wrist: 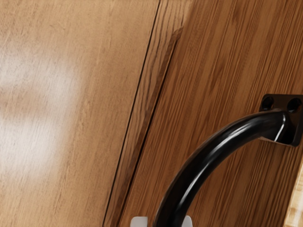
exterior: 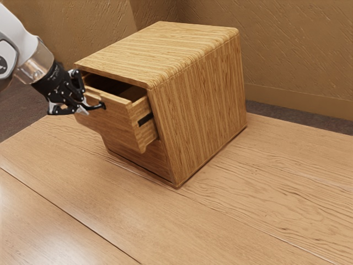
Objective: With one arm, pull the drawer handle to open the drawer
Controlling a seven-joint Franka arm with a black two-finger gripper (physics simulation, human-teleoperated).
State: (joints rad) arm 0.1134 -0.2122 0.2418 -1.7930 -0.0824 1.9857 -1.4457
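At nine o'clock of light wooden cabinet [exterior: 193, 99] | your black two-finger gripper [exterior: 90, 106] clamps curved black metal handle [wrist: 213, 146] | wooden drawer [exterior: 118, 124] part-open, more pull left.

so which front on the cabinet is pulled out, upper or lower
The upper drawer, whose handle the gripper grips: it juts out from the cabinet, its inside open. The lower front sits back beneath it.

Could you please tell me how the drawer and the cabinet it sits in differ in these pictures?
The drawer, partly out, is the smaller box; the cabinet is the larger shell around it. The drawer bears a black curved handle; the cabinet's visible faces are bare. Both are light grained wood.
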